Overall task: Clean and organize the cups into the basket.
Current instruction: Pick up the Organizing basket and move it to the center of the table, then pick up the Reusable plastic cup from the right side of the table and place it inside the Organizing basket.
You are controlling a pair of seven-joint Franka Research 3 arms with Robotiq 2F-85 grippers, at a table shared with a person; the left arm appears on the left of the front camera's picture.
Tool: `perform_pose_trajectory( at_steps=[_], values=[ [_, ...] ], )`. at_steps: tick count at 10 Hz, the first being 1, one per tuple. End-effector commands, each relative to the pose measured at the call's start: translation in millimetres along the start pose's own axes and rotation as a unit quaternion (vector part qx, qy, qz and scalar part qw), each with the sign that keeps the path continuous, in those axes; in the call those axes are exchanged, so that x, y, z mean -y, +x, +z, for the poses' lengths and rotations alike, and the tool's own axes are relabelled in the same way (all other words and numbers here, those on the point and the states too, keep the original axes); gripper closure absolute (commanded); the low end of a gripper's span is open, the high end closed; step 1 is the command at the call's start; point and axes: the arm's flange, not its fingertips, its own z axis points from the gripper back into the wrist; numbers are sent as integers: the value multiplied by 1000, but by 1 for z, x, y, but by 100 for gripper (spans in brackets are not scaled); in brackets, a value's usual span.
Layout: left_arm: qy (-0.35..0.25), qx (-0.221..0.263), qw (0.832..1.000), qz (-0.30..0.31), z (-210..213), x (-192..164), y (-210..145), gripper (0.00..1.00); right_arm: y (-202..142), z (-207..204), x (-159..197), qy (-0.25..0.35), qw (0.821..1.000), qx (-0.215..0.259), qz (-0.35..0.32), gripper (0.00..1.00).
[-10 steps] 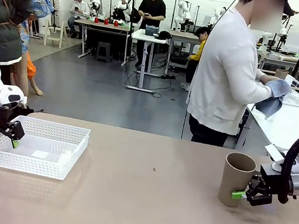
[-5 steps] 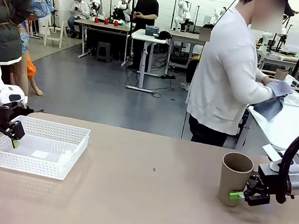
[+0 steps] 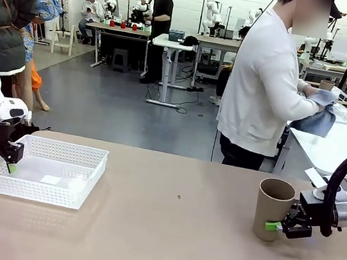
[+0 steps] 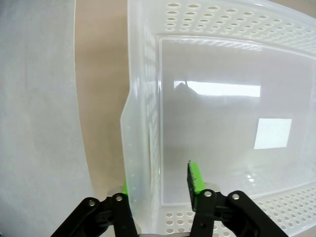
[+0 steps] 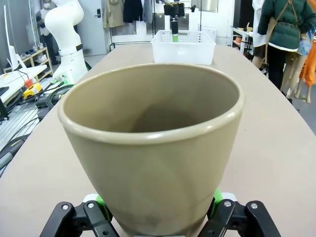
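At lower left, the left gripper (image 3: 10, 166) is closing on the left wall of the empty white basket (image 3: 44, 194) on the bench (image 3: 168, 248). At lower right, a tan cup (image 3: 274, 202) stands upright, well apart from the basket, with the right gripper (image 3: 275, 226) closed around its base. No cup is in the basket yet.

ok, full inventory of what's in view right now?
table: 1, tan, foreground
basket: 1, white, table's left end, no cups inside
cup: 1, tan, upright, table's right end
side table: 1, white, far right
far basket: 1, white, on side table
far cup: 1, tan, by far basket
cloth: 1, blue, in person's hands
person: 1, white top, facing side table
left gripper: 1, black, green pads, closing on basket's wall
right gripper: 1, black, green pads, shut on cup's base
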Motion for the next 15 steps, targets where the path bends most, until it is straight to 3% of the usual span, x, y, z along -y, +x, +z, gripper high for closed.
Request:
perform_pose_trajectory(
  at_steps=[1,2,3,4,5,6,7,8,9,13,15],
  values=[
    [-4,-6,1000,-1,4,-3,-2,92,-2,4,6,-7,1000,-2,-7,77],
    [-4,-6,1000,0,4,-3,-2,100,-2,6,7,-11,1000,-1,-11,100],
    [-5,-5,1000,1,5,-3,-2,100,-2,7,7,-13,1000,-1,-12,77],
    [-5,-5,1000,2,5,-3,-2,100,-3,7,7,-15,1000,0,-13,100],
    [-6,-4,1000,2,6,-3,-2,100,-3,8,7,-16,1000,0,-14,100],
    [-6,-4,1000,3,6,-4,-2,100,-4,8,7,-17,1000,-1,-15,77],
    [-6,-4,1000,3,6,-4,-1,100,-2,10,6,-19,1000,-4,-15,77],
    [-6,-5,1000,1,6,-3,-2,100,1,12,4,-21,1000,-6,-14,100],
    [-12,5,1000,2,7,-1,-3,100,7,14,1,-32,999,-15,-17,76],
    [-47,-4,999,-6,32,47,-7,100,106,53,-39,-85,994,4,-66,76],
    [-39,-1,999,-7,39,84,-1,100,155,78,-63,-119,992,14,-48,76]
  ],
)
